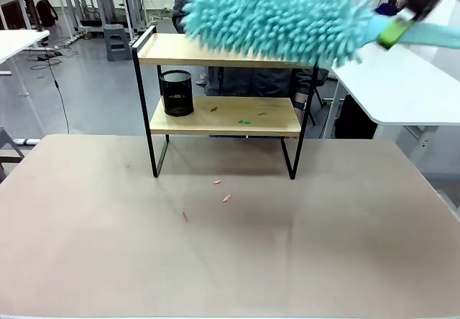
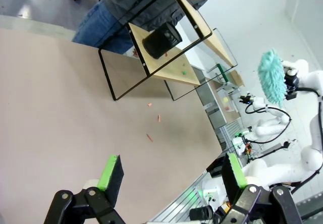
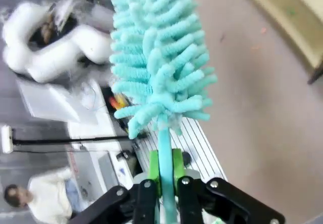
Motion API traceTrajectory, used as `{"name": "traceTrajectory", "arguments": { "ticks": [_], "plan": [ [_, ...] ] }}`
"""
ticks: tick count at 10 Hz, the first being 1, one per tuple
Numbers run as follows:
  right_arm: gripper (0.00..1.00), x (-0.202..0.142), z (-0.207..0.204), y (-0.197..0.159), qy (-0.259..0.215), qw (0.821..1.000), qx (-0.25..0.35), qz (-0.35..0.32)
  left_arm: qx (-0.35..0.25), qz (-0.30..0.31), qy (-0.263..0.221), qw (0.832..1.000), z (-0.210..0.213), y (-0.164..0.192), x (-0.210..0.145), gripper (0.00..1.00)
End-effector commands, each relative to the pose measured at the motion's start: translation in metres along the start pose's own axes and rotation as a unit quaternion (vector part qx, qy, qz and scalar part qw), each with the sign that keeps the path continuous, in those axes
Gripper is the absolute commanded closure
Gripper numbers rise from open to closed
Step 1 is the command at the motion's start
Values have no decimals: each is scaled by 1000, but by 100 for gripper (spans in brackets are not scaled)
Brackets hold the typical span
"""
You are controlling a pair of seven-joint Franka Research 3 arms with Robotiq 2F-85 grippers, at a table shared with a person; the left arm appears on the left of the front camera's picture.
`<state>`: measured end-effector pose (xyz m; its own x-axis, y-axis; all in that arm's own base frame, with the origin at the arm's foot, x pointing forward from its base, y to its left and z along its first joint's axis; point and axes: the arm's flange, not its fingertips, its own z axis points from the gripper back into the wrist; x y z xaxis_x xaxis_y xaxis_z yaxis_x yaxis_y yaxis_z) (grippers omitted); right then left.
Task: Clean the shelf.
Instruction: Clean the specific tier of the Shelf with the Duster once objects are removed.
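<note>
A black mesh cup point(image 1: 176, 93) stands near the left end of the lower board of the shelf point(image 1: 167, 49). On that same board lie a tiny orange bit point(image 1: 213, 108) and two tiny green bits point(image 1: 244, 121), nearer the middle and right. Three small pink scraps point(image 1: 226, 197) lie on the big brown table point(image 1: 345, 247), in its far half, near the middle. A person point(image 1: 248, 82) in dark clothes stands past the far edge. A white table point(image 1: 402, 89) sits off to the right, and a grey step stool point(image 1: 116, 42) stands on the floor far back
</note>
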<state>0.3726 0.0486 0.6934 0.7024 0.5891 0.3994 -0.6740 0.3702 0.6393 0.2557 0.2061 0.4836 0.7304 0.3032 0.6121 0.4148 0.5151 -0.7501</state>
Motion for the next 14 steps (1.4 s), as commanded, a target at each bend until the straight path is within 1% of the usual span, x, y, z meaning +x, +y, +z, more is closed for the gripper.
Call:
{"name": "traceTrajectory", "arguments": {
  "ticks": [1,2,3,4,5,6,7,14],
  "plan": [
    [88,-106,28,-19,-199,975,-1,-95,-8,-9,-8,1000,-2,-1,1,0],
    [88,-149,33,-40,-264,952,24,-153,-8,-9,-8,1000,-2,-1,1,0],
    [88,-180,29,-67,-309,920,15,-240,-8,-9,-8,1000,-2,-1,1,0],
    [88,-199,19,-97,-311,894,7,-323,-8,-9,-8,1000,-2,-1,1,0],
    [88,-195,9,-115,-303,884,2,-356,-8,-9,-8,1000,-2,-1,1,0],
    [88,-181,-3,-130,-264,872,-41,-411,-8,-9,-8,1000,-2,-1,1,0],
    [88,-233,30,-110,-267,918,-1,-294,-8,-9,-8,1000,-2,-1,1,0],
    [88,-233,30,-110,-267,918,-1,-294,-8,-9,-8,1000,-2,-1,1,0]
  ]
}}
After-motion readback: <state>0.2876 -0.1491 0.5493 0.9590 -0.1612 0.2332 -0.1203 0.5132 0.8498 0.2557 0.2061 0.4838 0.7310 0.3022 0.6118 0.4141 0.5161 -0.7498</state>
